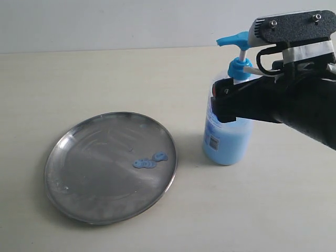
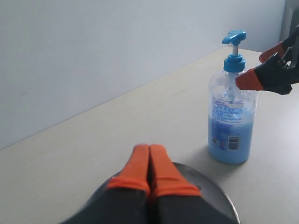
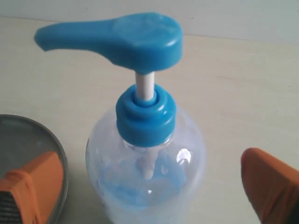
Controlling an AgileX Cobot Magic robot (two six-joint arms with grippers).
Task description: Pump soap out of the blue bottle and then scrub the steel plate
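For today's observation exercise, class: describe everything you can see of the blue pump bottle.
The blue bottle is clear plastic, upright on the table, about half full of light blue liquid, with a blue-and-white label. Its blue collar and pump head sit raised, spout toward the steel plate beside it. The right end effector straddles its shoulders, open, not touching.

There is 1 bench (image 1: 105,79). On it are 1 blue bottle (image 1: 227,137) and 1 steel plate (image 1: 84,178). The bottle has 1 pump head (image 3: 117,39), 1 collar (image 3: 145,116) and 1 label (image 2: 228,122). The soap (image 1: 149,160) forms 1 small cluster, seemingly 3 blobs, though the exact count is hard to tell. 2 sets of jaws show, each with 2 orange-tipped fingers (image 2: 140,165).
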